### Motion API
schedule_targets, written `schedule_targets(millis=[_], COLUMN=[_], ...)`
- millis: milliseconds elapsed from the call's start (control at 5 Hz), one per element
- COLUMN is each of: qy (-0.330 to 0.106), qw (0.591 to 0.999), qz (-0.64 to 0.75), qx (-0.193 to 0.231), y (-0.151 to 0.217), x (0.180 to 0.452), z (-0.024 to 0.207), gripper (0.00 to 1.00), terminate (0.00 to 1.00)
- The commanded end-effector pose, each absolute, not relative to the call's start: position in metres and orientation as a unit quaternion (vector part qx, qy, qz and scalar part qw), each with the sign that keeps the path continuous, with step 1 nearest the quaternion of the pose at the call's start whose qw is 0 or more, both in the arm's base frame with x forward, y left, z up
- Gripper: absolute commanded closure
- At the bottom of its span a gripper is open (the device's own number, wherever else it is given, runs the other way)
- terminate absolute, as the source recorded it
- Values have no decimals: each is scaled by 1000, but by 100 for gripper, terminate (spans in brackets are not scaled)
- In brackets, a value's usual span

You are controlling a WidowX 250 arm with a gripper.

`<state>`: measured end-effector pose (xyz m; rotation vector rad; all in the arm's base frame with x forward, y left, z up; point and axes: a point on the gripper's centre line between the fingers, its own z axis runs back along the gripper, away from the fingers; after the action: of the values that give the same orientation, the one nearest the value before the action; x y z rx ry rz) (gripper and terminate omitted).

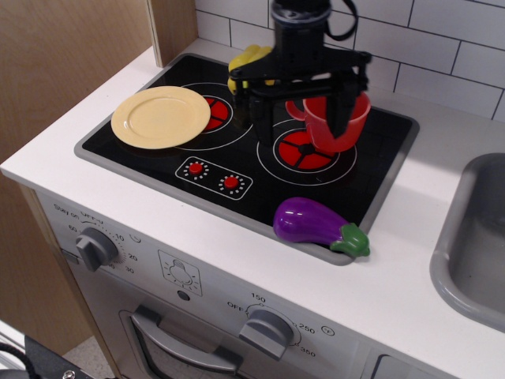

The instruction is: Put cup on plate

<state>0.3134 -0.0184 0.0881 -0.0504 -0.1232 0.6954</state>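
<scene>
The red cup stands on the right burner of the toy stove, its loop handle pointing left. The pale yellow plate lies flat on the left burner, with nothing on it. My gripper hangs over the right burner with its jaws spread wide. The left finger stands well left of the cup. The right finger overlaps the cup's rim, and I cannot tell whether it touches. The cup's handle lies between the two fingers.
A yellow pepper sits at the back of the stove, partly hidden behind the gripper. A purple eggplant lies at the stove's front right edge. A grey sink is at the right, a wooden wall at the left.
</scene>
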Motion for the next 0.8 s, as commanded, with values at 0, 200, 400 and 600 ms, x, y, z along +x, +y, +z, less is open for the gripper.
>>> schedule_targets(millis=[0, 200, 400, 600], qy=[-90, -91, -88, -99], qw=[898, 878, 861, 839], qz=[428, 469, 499, 533], qx=[-34, -40, -45, -46], y=[1, 7, 10, 14], x=[325, 329, 337, 346], z=[104, 108, 112, 116], gripper=[0, 0, 0, 0], terminate=[0, 0, 0, 0])
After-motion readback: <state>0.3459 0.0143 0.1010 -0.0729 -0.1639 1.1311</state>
